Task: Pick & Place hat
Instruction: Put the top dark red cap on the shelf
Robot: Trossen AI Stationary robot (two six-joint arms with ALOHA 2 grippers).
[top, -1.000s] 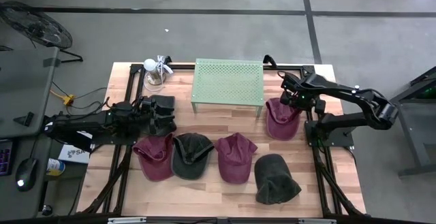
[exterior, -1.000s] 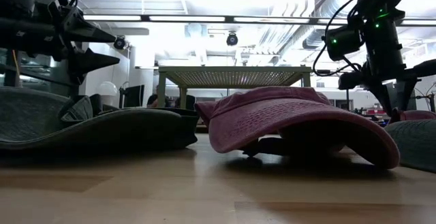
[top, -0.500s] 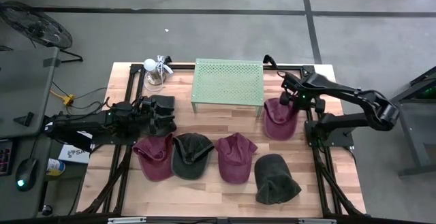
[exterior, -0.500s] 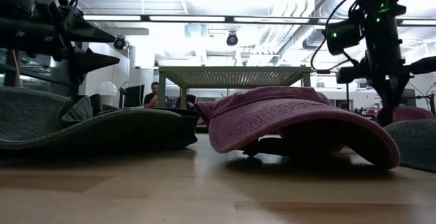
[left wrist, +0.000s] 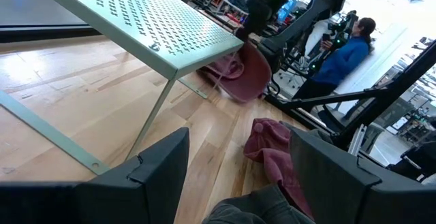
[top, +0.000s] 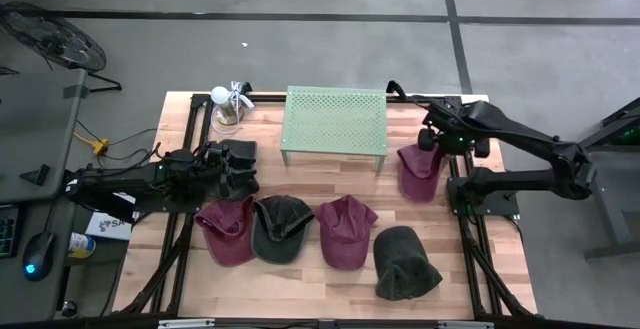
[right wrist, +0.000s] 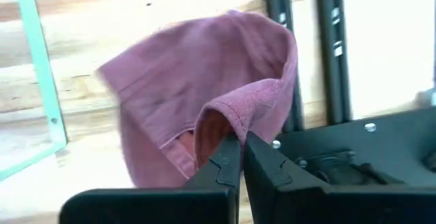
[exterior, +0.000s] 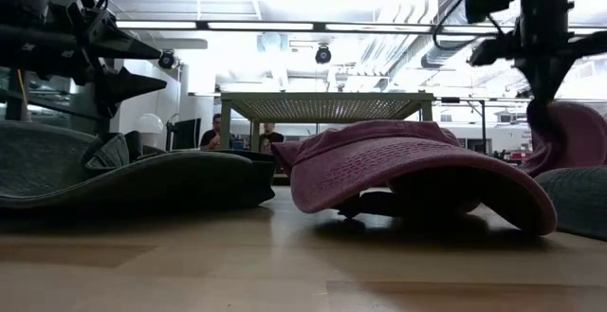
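Observation:
My right gripper (top: 432,147) is shut on a maroon hat (top: 420,171) just right of the green perforated rack (top: 335,119). The hat hangs crumpled below the gripper in the low view (exterior: 572,135). Other hats lie flat in a row on the near half of the table: a maroon one (top: 228,231), a dark green one (top: 282,227), a maroon one (top: 346,231) and a dark one (top: 405,262). My left gripper (top: 238,167) is open and empty, held level over the table's left side, just beyond the row. My right gripper pinches a folded edge of the maroon hat (right wrist: 240,112) between its two fingertips (right wrist: 227,157). The fingers come from above, pointing down. The hat hangs slack below them, doubled over. I cannot tell whether its lower edge still touches the table.
The green rack stands on thin legs at the table's far middle. A glass jar with a white ball (top: 225,109) stands at the far left. Black frame rails (top: 468,239) run along the table's right side. People show in the room beyond the table (left wrist: 347,43).
My right gripper has gone up and a little toward the table's right edge, having closed on the maroon hat. The hat, which lay spread on the table, has been drawn up by one edge and now hangs bunched below the fingers.

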